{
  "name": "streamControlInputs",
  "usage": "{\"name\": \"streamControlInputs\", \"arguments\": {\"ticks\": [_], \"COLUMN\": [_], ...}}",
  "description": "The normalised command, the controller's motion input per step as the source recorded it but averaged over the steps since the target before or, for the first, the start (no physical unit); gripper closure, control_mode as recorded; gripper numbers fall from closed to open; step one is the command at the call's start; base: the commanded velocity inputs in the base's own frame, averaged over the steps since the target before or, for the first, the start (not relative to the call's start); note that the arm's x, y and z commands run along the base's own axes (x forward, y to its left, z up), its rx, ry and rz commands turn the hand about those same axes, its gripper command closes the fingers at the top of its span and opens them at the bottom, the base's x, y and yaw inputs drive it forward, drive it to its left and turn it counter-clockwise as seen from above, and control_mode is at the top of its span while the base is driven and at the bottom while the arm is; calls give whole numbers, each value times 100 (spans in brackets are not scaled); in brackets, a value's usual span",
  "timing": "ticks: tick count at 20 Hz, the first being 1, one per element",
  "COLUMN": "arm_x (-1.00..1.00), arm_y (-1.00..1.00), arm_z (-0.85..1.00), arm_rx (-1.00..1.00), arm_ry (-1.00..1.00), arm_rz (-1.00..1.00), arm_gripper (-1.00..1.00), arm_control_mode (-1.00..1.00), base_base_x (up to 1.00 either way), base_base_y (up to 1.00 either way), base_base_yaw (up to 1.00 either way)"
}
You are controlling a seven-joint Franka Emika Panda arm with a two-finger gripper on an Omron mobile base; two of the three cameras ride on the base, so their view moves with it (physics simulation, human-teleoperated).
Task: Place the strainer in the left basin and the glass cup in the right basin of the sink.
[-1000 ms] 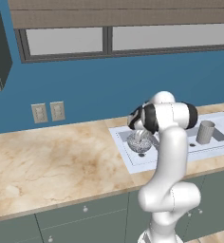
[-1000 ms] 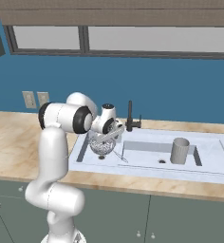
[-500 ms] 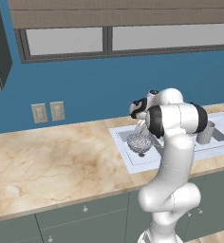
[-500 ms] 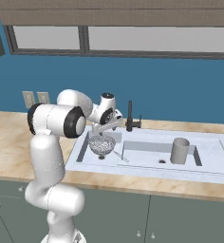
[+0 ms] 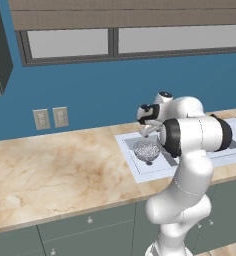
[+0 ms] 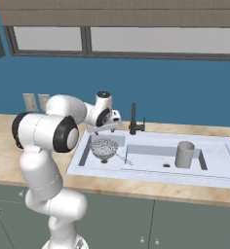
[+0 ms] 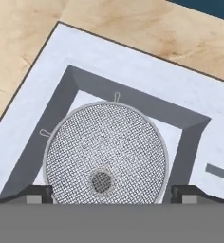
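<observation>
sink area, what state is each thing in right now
strainer: resting in the left basin, bowl up, released
glass cup: upright in the right basin, looks empty
gripper: just above the strainer, jaws spread wide, holding nothing
faucet: no water running
sink: both items inside it

A blue wall (image 5: pixel 90 95) carries a window (image 5: pixel 130 42) and two outlets (image 5: pixel 51 118). A beige marble counter (image 5: pixel 55 170) tops grey-green cabinets (image 5: pixel 90 232).
</observation>
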Motion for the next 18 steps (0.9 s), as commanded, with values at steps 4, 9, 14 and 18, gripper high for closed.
{"name": "streamControlInputs", "arguments": {"ticks": [4, 9, 14, 18], "arm_x": [2, 0, -20, -66], "arm_y": [10, 11, 0, 11], "arm_z": [16, 7, 1, 14], "arm_rx": [0, 11, 9, -1], "arm_ry": [1, 9, 8, -19], "arm_rz": [-39, -32, -16, -6], "arm_gripper": [-100, -100, -100, -100], "arm_control_mode": [-100, -100, -100, -100], "base_base_x": [0, 0, 0, 0], "base_base_y": [0, 0, 0, 0], "base_base_yaw": [0, 0, 0, 0]}}
